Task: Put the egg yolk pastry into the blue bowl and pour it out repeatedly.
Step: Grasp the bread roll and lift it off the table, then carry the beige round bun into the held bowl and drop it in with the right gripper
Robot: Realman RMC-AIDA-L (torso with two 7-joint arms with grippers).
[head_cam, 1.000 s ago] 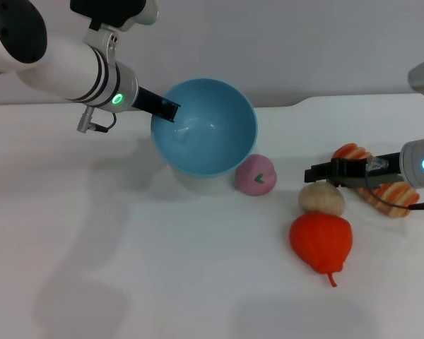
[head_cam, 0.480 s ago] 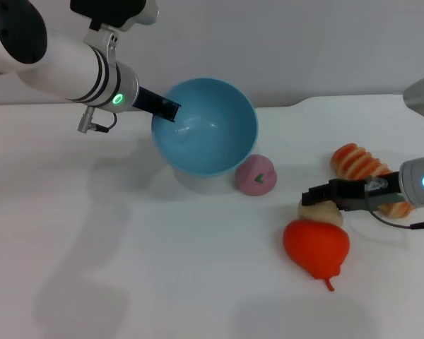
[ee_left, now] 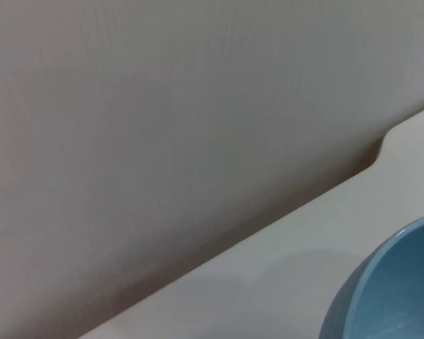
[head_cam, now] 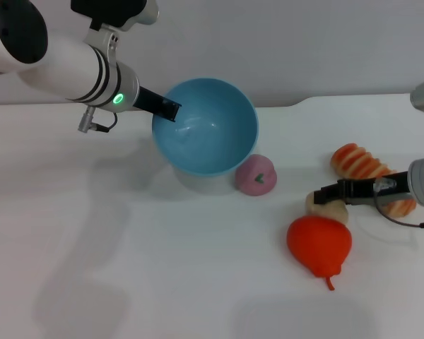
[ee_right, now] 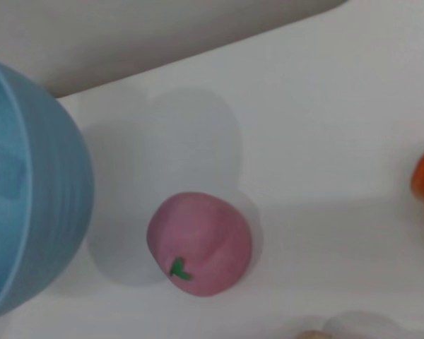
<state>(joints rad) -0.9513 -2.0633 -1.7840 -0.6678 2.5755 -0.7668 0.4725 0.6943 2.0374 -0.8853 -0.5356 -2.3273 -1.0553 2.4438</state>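
The blue bowl (head_cam: 206, 127) is tilted with its mouth facing me, and my left gripper (head_cam: 167, 108) is shut on its far-left rim. A piece of the bowl (ee_left: 392, 286) fills a corner of the left wrist view, and its wall (ee_right: 28, 191) shows in the right wrist view. The egg yolk pastry (head_cam: 326, 210) lies on the table at right, just behind a red pear-shaped toy (head_cam: 319, 241). My right gripper (head_cam: 322, 193) reaches in from the right and lies low across the pastry's top. Only a sliver of the pastry (ee_right: 312, 335) appears in the right wrist view.
A pink ball with a green mark (head_cam: 255, 175) (ee_right: 199, 244) sits right beside the bowl's right side. An orange-striped bread roll (head_cam: 364, 166) lies behind my right arm. The white table (head_cam: 127, 268) ends at a grey wall behind.
My right gripper dropped from above the pastry onto it, then drew back slightly to the right. The pastry and red toy shifted a little. The left arm and bowl stayed still.
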